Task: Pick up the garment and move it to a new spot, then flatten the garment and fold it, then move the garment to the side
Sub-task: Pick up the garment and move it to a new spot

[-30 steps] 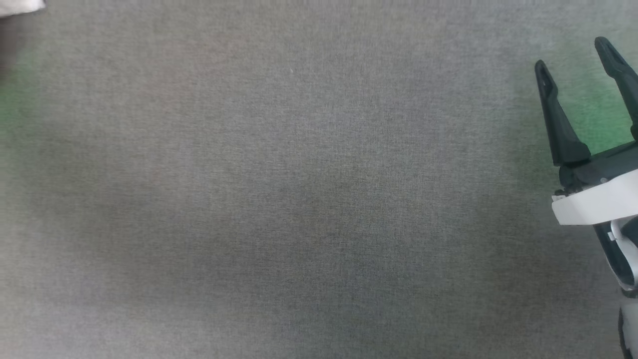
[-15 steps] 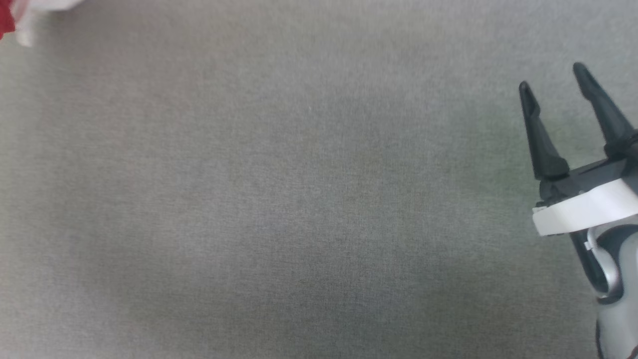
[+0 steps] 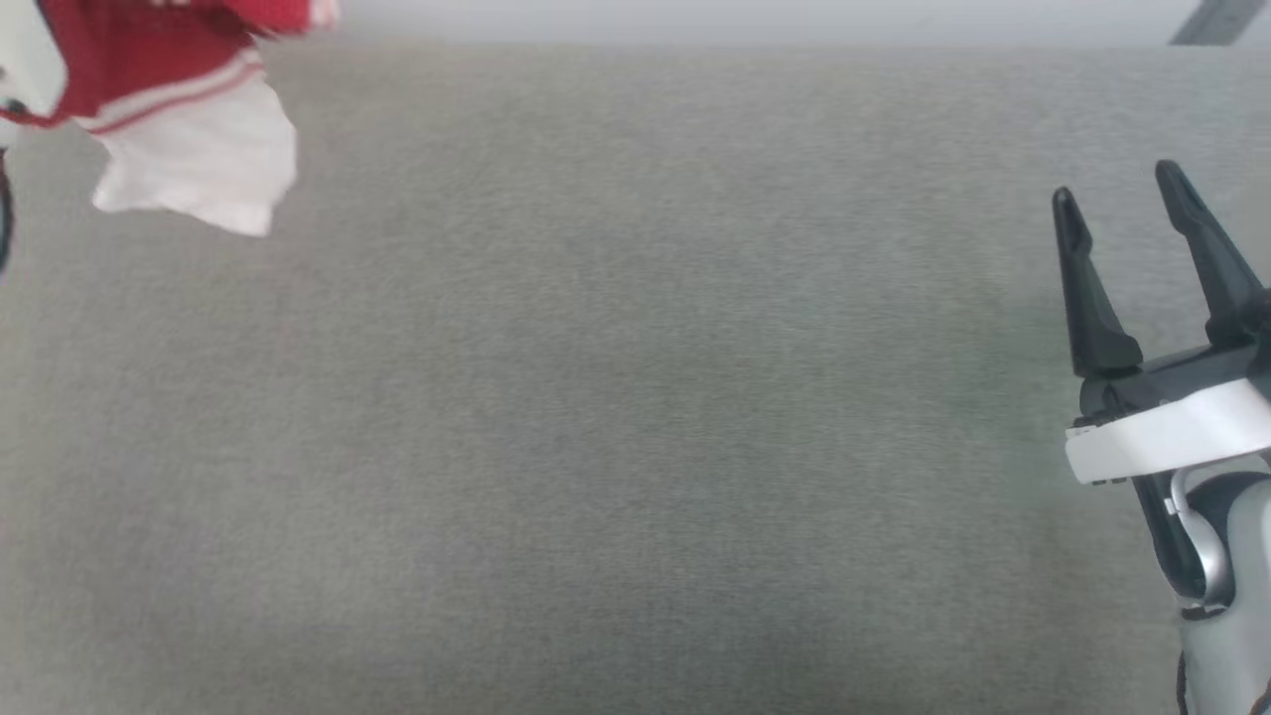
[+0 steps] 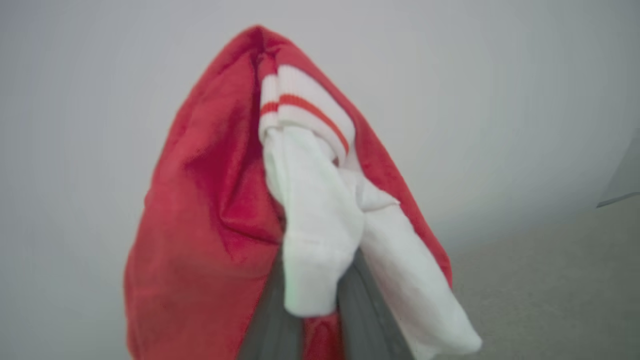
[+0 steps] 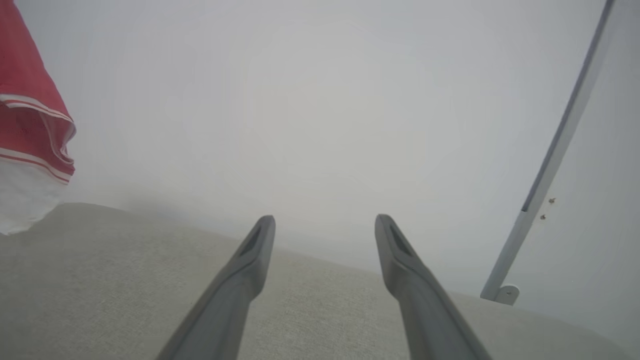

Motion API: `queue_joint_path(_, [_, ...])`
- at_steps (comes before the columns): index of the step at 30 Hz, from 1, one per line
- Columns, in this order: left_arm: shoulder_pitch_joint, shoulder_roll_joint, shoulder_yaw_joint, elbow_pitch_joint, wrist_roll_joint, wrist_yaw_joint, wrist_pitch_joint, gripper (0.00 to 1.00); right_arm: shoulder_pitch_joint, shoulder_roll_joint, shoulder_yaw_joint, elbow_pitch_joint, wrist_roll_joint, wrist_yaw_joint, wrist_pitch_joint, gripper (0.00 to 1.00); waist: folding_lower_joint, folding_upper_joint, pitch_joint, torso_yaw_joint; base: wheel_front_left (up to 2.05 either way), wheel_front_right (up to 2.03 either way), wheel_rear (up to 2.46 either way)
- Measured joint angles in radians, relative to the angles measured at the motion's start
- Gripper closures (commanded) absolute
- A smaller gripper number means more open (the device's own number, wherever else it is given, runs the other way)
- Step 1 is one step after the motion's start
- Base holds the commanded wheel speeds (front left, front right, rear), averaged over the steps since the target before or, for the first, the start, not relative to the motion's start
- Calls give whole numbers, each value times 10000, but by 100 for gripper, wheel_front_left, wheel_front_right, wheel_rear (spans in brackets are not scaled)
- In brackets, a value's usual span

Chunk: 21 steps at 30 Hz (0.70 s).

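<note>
The garment [image 3: 169,89] hangs bunched at far left above the grey surface [image 3: 635,397], pinched in our left gripper [image 4: 315,310]. We judge it light and limp, best taken by a shoulder. Our right gripper [image 3: 1115,189] stands wide and empty.

Soft, even light is washing the grey tabletop [image 3: 635,397], and the garment [image 4: 200,225] is showing blurred in the left wrist view.

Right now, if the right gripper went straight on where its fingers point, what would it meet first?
Probably the plain pale grey wall beyond the grey fabric surface; the right gripper has a free path till there, depth unclear. The red-and-white garment hangs to the side.
</note>
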Motion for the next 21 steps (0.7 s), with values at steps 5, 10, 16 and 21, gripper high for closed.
queue_joint_path(5, [715, 163, -67, -2389, -211, 665, 1151, 100, 35, 190, -201, 111, -12, 0, -165, 0, 0, 0, -114, -619, 0, 0, 0])
queue_joint_path(10, [1319, 8, -500, -4044, -336, 1055, 1985, 100, 171, 366, -368, 328, -21, 0, -368, 0, 0, 0, -146, -1362, 0, 0, 0])
queue_joint_path(16, [2289, -391, -1285, -4786, -443, 1473, 2644, 100, 290, 667, -370, 696, -8, 0, -637, 0, 0, 0, -95, -2253, 0, 0, 0])
queue_joint_path(21, [3594, -646, -1918, -4621, -734, 1795, 3080, 100, 436, 884, -219, 1108, 10, 0, -846, 0, 0, 0, -17, -2870, 0, 0, 0])
